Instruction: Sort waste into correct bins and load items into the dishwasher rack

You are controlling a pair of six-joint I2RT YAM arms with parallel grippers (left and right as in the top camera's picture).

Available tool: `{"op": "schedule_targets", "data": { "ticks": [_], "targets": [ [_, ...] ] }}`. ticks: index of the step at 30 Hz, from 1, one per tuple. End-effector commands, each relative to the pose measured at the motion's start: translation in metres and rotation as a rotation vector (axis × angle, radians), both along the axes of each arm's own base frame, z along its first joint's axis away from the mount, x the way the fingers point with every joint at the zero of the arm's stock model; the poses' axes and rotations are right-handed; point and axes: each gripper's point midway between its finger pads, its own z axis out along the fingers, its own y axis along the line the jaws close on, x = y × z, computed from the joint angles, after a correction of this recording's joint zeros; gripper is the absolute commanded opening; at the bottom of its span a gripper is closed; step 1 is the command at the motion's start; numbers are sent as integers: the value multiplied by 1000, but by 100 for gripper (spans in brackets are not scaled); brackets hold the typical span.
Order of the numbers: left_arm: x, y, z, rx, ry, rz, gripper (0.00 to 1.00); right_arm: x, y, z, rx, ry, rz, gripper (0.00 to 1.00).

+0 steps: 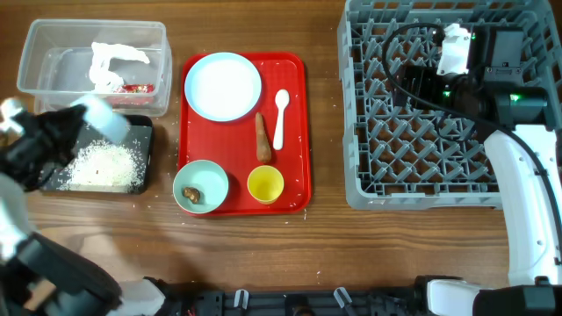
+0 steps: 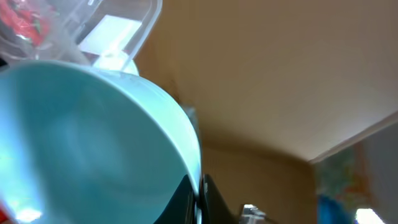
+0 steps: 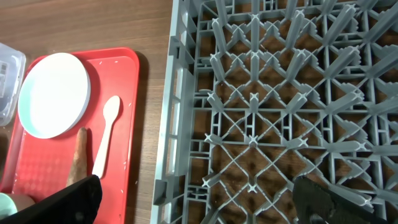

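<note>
On the wooden table [image 1: 325, 254], the left gripper [image 1: 77, 127] is gripping a pale bowl [image 2: 93, 143] and holding it tilted above the rice [image 1: 105, 165] in the black tray [image 1: 146, 158]. The clear tub [image 1: 53, 53] is sitting just beyond. The dishwasher rack [image 1: 421, 175] is lying well apart to the right, where the nearer right gripper [image 3: 202, 208] is hovering, jaws wide and empty.
</note>
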Motion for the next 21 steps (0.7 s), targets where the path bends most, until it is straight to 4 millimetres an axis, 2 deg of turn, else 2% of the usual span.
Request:
{"op": "schedule_targets", "data": {
  "ticks": [1,4,6,8,12,15,17,19,21],
  "targets": [
    [8,-56,25,313,-12,-42,4,5,1,6,22,-11,-5,100],
    [15,-116,28,702,-66,-133,4,4,1,6,22,-10,-5,100],
    [17,-153,13,902,-76,-229,4,4,1,6,22,-11,-5,100],
    [18,-183,-12,1099,-43,-315,4,4,1,6,22,-10,-5,100],
    [23,-213,-57,1302,46,-394,4,4,1,6,21,-11,-4,99],
    [22,-233,-97,1353,97,-515,4,4,1,6,22,-11,-5,100],
    [15,-241,-131,1364,170,-602,4,4,1,6,22,-10,-5,100],
    [8,-246,-152,1372,216,-663,4,4,1,6,22,-9,-5,100],
    [2,-251,-161,1379,234,-702,4,4,1,6,22,-8,-5,100]
  ]
}}
